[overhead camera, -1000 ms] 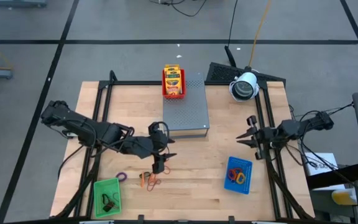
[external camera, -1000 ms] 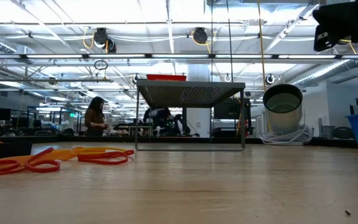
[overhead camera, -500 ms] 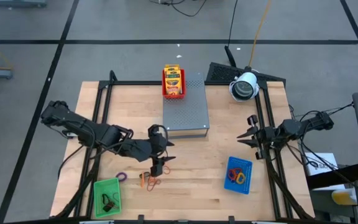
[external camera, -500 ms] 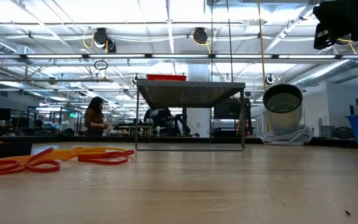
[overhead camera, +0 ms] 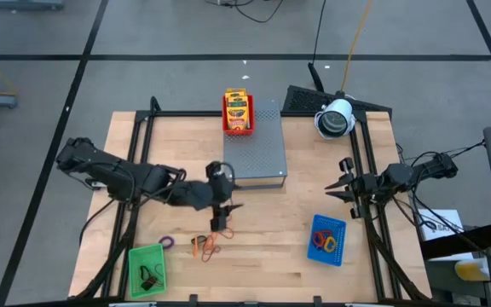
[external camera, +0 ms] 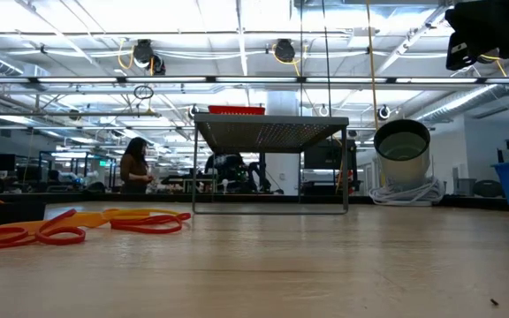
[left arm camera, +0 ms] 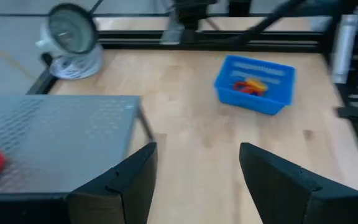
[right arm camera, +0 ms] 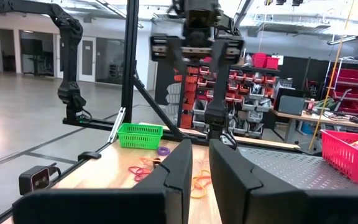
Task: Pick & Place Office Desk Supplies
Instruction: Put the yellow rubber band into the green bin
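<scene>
Orange and red rubber bands [overhead camera: 205, 247] lie loose on the table, also seen low at the left in the low view [external camera: 60, 226]. A purple band [overhead camera: 168, 242] lies to their left. Crayon packets [overhead camera: 238, 106] sit in the red tray [overhead camera: 226, 119] on top of the grey perforated box [overhead camera: 258, 149]. My left gripper [overhead camera: 219, 223] hovers open just beyond the bands and in front of the box, nothing between its fingers [left arm camera: 197, 180]. My right gripper [overhead camera: 337, 189] waits at the table's right edge, its fingers [right arm camera: 179, 177] almost together with nothing between them.
The green tray [overhead camera: 147, 269] at the near left holds dark clip pieces. The blue tray [overhead camera: 328, 239] at the near right holds coloured bands. A white round device [overhead camera: 335, 119] stands at the far right. Black frame rails [overhead camera: 365, 170] run along both sides.
My left gripper has shifted a little toward the table's far edge and the grey box, rolling slightly, and has stayed open. The bands have not moved.
</scene>
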You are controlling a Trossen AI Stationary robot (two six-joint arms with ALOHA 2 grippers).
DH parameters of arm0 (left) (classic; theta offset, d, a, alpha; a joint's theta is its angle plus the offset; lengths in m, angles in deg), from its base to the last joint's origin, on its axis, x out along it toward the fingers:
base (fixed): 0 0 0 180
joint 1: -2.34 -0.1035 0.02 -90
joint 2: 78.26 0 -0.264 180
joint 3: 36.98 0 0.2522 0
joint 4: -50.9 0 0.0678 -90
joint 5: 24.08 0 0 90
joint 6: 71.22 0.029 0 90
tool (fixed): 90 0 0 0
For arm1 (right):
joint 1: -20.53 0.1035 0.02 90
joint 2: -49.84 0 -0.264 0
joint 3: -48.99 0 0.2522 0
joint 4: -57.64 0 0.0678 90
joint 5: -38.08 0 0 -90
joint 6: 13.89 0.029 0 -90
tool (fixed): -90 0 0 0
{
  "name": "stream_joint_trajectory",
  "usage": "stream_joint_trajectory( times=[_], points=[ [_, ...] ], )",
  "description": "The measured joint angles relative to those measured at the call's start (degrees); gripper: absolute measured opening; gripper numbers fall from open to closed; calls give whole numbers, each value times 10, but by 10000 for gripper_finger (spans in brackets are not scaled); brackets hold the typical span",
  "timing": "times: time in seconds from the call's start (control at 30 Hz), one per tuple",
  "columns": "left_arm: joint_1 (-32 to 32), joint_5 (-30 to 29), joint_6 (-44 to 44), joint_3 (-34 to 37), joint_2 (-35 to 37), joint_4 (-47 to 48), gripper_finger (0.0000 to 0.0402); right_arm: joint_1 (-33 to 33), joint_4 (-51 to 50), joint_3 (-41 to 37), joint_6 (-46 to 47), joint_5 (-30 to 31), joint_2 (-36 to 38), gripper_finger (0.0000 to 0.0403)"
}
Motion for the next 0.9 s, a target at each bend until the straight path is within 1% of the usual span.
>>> stream_joint_trajectory(
  times=[0.13, 0.23, 0.43, 0.5, 0.67, 0.77, 0.9],
  points=[
    [-34, -1, 7, 0, -11, 19, 237, 0, 0, 0, 0, 0, 0, 45],
    [-47, 0, 6, 1, -27, 37, 237, 0, 0, 0, 0, 0, 0, 45],
    [-46, 16, 10, 1, -32, 31, 237, 0, 0, 0, 0, 0, 0, 45],
    [-36, 17, -5, 1, -32, 35, 237, 0, 0, 0, 0, 0, 0, 45],
    [12, 15, -69, -1, -7, 73, 237, 0, 0, 0, 0, 0, 0, 45],
    [44, 1, -141, 0, 2, 114, 237, 0, 0, 0, 0, 0, 0, 45],
    [85, 1, -248, 0, 10, 157, 237, 0, 0, 0, 0, 0, 0, 45]
  ],
)
